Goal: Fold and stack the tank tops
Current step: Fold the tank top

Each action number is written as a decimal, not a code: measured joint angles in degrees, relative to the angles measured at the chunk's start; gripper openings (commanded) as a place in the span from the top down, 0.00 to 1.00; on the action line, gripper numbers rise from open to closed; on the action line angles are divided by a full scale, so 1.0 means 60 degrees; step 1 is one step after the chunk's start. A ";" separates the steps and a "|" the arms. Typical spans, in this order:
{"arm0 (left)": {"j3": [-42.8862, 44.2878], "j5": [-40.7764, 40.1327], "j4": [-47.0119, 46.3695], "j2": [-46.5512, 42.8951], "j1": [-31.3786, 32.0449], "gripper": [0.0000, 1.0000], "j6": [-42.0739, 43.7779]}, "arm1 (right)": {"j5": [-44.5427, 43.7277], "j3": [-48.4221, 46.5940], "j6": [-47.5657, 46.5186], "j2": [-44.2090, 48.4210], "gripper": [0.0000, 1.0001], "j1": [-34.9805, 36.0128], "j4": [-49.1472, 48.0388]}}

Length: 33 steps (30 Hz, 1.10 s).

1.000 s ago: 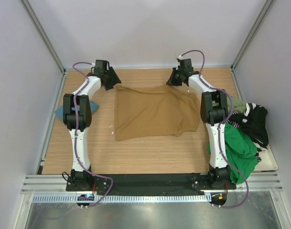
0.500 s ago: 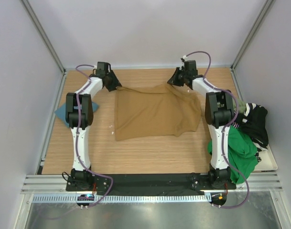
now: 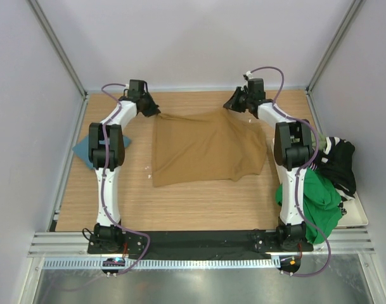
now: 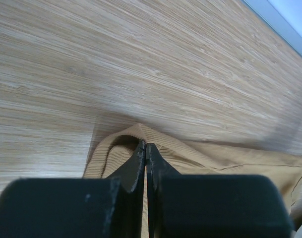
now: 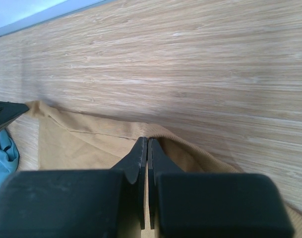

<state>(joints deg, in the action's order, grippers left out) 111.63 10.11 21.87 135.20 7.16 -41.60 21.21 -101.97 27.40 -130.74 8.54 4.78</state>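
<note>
Tan tank top (image 3: 205, 149) flat on table (image 3: 199, 202), left gripper (image 4: 145, 146) pinching its far-left corner, right gripper (image 5: 147, 142) its far edge

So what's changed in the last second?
The left pincer edged in and closed on the far-left corner of the tan tank top. The right pincer stayed shut on the far edge, drifting slightly farther. The teal top and the pile of tops didn't move.

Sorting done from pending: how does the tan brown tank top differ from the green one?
The tan brown cloth tank top lies spread flat mid-table; the bright green cloth top sits crumpled at the right. The left pincer and right pincer grip the tan top's far edge; none touches the green one. Both are cloth.
</note>
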 measured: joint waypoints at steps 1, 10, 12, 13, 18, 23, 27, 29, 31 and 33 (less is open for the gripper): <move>0.0000 0.0000 0.0000 0.0000 0.0000 1.00 0.0004 | 0.0004 0.0029 0.0007 0.0000 0.99 -0.0004 -0.0033; -0.0244 0.0321 -0.0244 -0.0007 -0.0102 1.00 -0.0313 | 0.0222 0.0761 0.0459 0.0324 0.99 -0.0288 -0.0525; -0.0474 0.0532 -0.0379 -0.0011 -0.0200 1.00 -0.0503 | 0.0310 0.0896 0.0532 0.0419 0.99 -0.0379 -0.0696; -0.0590 0.0597 -0.0401 -0.0011 -0.0259 1.00 -0.0550 | 0.0350 0.0973 0.0554 0.0470 0.99 -0.0393 -0.0739; -0.1202 0.0856 -0.0517 -0.0204 -0.0408 1.00 -0.0718 | 0.0433 0.1443 0.0714 0.0827 0.99 -0.0459 -0.0973; -0.1701 0.1104 -0.0656 -0.0725 -0.0401 1.00 -0.0783 | 0.0455 0.1920 0.0747 0.1308 0.99 -0.0448 -0.1082; -0.1861 0.1257 -0.0871 -0.1166 -0.0386 1.00 -0.0790 | 0.0455 0.2189 0.0754 0.1661 0.99 -0.0437 -0.1086; -0.1949 0.1330 -0.0943 -0.1377 -0.0386 1.00 -0.0794 | 0.0455 0.2335 0.0758 0.1810 0.99 -0.0441 -0.1093; -0.2029 0.1395 -0.0998 -0.1574 -0.0386 1.00 -0.0801 | 0.0455 0.2546 0.0761 0.1945 0.99 -0.0441 -0.1129; -0.2167 0.1450 -0.1038 -0.1756 -0.0386 1.00 -0.0812 | 0.0448 0.2699 0.0780 0.2022 0.99 -0.0437 -0.1137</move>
<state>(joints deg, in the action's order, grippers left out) 98.63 18.81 15.64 124.66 4.84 -46.48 23.90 -85.78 32.08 -118.61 5.91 -2.04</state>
